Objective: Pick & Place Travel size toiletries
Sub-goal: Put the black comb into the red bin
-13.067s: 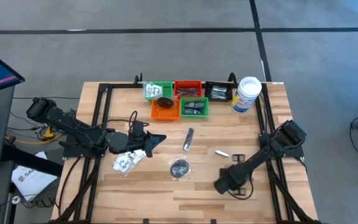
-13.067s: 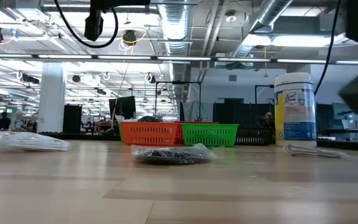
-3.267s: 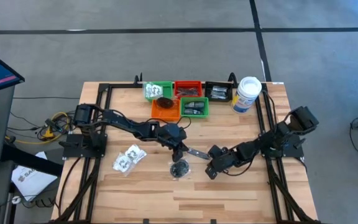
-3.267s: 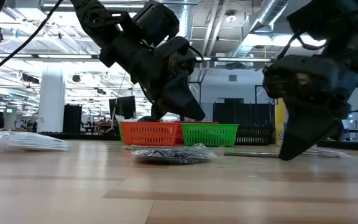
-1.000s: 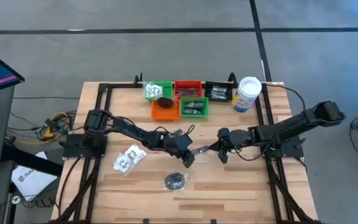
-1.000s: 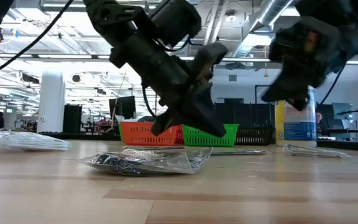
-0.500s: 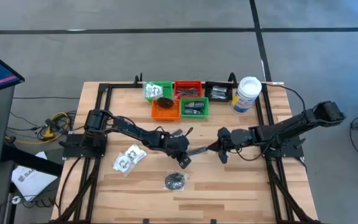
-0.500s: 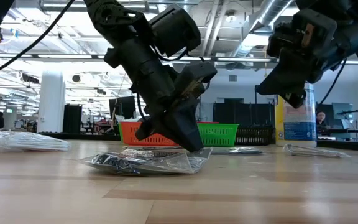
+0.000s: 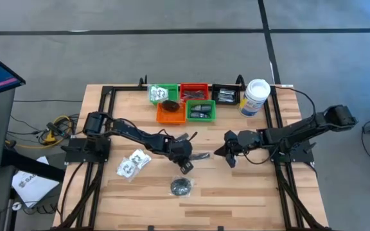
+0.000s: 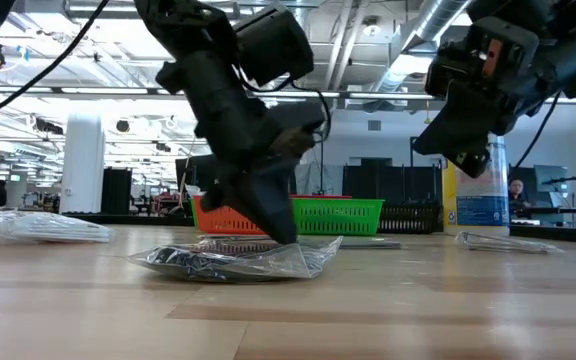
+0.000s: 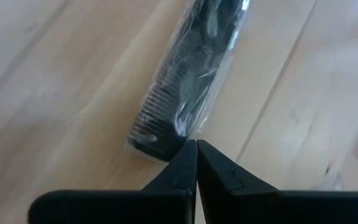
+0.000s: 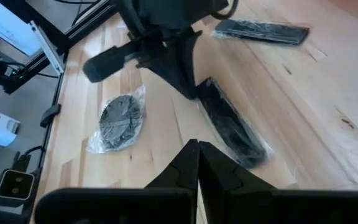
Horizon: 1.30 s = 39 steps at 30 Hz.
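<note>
Wooden tabletop [image 9: 236,186], seen from above: your left gripper [image 9: 186,165] sat beside the wrapped black comb [image 9: 200,156], your right gripper [image 9: 227,156] across from it. Low down, a bagged round black piece [image 10: 233,260] lay flat in front. At each wrist, you had the fingers [image 11: 185,163] pressed together, the comb just ahead.

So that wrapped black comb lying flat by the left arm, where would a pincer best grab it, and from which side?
Probably mid-length, from straight above. The comb is long, narrow and flat on the table, so fingers closing across its short width should pinch spine and teeth together. Its loose plastic wrap may slip. The left pincer, shut, sits at one end of it.
</note>
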{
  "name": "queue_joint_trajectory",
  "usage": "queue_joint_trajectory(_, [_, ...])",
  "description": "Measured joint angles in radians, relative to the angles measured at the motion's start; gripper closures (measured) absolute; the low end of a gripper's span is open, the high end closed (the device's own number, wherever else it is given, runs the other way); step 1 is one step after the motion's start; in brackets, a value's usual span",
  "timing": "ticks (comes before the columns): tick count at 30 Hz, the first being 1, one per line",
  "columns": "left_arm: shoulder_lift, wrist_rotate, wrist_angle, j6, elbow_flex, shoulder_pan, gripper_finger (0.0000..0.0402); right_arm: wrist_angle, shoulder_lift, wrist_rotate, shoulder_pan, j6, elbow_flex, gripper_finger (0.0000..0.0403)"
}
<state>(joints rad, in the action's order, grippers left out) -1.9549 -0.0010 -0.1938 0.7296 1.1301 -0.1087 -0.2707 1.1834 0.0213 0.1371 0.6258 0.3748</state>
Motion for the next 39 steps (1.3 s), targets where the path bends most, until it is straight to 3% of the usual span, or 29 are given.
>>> queue_joint_trajectory(8, [0.07,-0.017,0.021,-0.043,0.001,0.003,0.0401,-0.018,0.014,-0.047,-0.059,0.003,0.0,0.0381])
queue_joint_trajectory(17, [0.08,-0.029,0.014,-0.011,0.001,-0.003,0.0401,-0.186,0.149,-0.206,-0.114,0.037,0.006,0.0283])
queue_joint_trajectory(27, [0.079,-0.054,0.02,0.069,-0.051,-0.013,0.0401,-0.208,0.341,-0.236,-0.125,0.051,0.072,0.019])
queue_joint_trajectory(39, [0.082,-0.075,0.095,0.136,-0.114,-0.048,0.0401,-0.261,0.36,-0.259,-0.125,-0.059,0.072,0.0168])
